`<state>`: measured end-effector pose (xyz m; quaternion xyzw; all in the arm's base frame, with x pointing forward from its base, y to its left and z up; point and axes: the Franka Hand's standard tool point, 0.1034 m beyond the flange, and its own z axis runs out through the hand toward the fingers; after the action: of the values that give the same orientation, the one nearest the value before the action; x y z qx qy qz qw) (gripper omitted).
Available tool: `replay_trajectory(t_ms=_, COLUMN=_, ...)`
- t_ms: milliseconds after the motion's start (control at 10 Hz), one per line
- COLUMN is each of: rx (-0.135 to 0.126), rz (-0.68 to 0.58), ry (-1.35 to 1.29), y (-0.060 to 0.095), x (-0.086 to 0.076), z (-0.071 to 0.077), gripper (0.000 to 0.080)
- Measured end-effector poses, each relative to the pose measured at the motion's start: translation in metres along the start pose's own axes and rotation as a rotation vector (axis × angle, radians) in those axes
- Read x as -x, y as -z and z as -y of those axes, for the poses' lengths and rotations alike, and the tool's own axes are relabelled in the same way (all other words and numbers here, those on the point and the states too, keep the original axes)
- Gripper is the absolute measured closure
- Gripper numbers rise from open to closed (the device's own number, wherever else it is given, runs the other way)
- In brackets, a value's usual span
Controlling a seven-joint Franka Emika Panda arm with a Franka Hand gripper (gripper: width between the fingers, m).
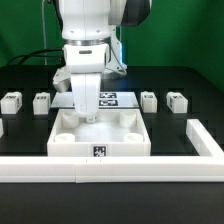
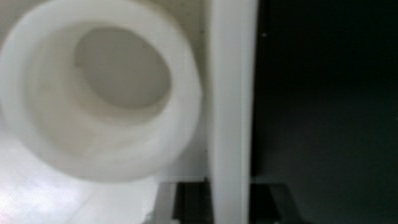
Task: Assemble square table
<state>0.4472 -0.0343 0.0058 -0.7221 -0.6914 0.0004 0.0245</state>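
At the far wall: my gripper [image 1: 88, 117], jaws pinched onto square tabletop [image 1: 65, 142]
Wrist view: round corner socket [image 2: 107, 90] beside tabletop wall
Behind it: I count four leg blocks [image 1: 42, 100]

My arm [image 1: 92, 18] stands upright in the middle of the exterior view, its wrist [image 1: 84, 55] turned straight downward. My end effector [image 1: 88, 116] hangs vertical beneath the wrist, set low, with its two fingers pointing down and closed on the tabletop's wall. My own fingers show in the wrist view.
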Motion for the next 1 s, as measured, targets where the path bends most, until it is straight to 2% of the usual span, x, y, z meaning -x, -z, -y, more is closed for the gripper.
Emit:
replay_trajectory(t_ms=400, rx=0.0, rz=0.0, ry=-0.003, y=0.0, x=-0.001, z=0.0, gripper=0.0739)
replay_trajectory(t_ms=600, rx=0.016, rz=-0.024, ry=-0.029, y=0.0, x=-0.034, z=-0.019, gripper=0.0739)
replay_trajectory(t_ms=700, rx=0.031, rz=-0.043, ry=-0.046, y=0.0, x=-0.054, z=-0.034, gripper=0.0739)
replay_trajectory(t_ms=800, rx=0.023, rz=-0.058, ry=-0.046, y=-0.001, x=-0.073, z=-0.041, gripper=0.0739)
replay_trajectory(t_ms=1000, rx=0.012, rz=-0.063, ry=-0.043, y=-0.002, x=-0.088, z=-0.042, gripper=0.0739)
